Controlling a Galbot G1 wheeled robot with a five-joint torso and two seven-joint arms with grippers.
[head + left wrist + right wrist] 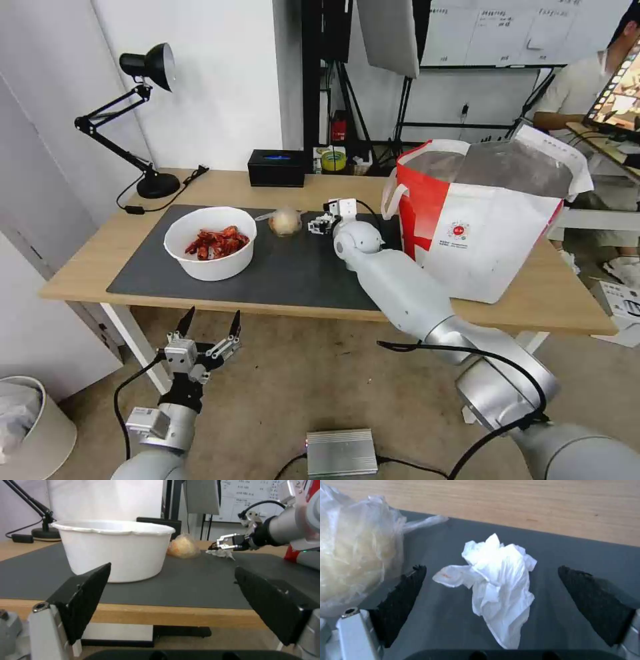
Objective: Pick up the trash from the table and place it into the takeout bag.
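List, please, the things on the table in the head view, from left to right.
Black desk lamp → white bowl of red crayfish shells → beige plastic-wrapped lump → right gripper, fingers open over the crumpled tissue → takeout bag.

The beige plastic-wrapped lump (350, 555) runs off the right wrist view's edge — takeout bag (487, 233) interior hidden.
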